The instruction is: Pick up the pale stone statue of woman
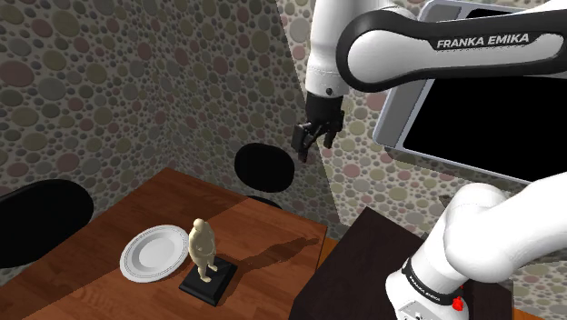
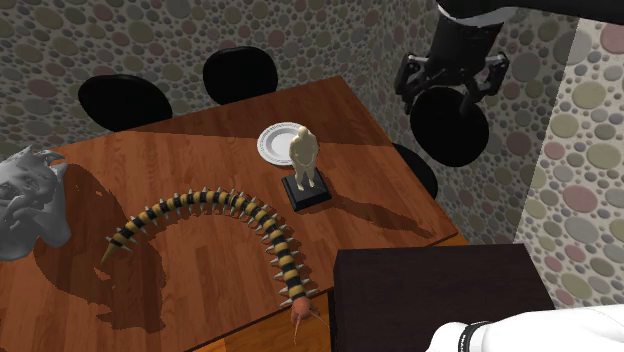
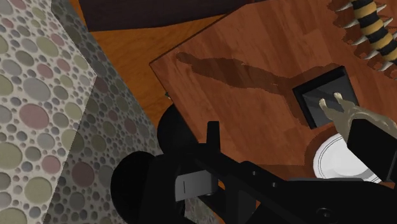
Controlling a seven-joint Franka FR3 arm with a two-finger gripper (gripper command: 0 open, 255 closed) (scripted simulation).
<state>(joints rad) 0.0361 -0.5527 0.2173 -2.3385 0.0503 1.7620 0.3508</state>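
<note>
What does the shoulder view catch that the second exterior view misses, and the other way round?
Shoulder view's extras: a dark screen in a grey frame and the FRANKA EMIKA lettering on the arm. Second exterior view's extras: a yellow-and-black striped centipede and a grey sculpted head on the table. Shared: the wooden table, white plate, pale statue on its black base, black chairs and the open black hand.
</note>
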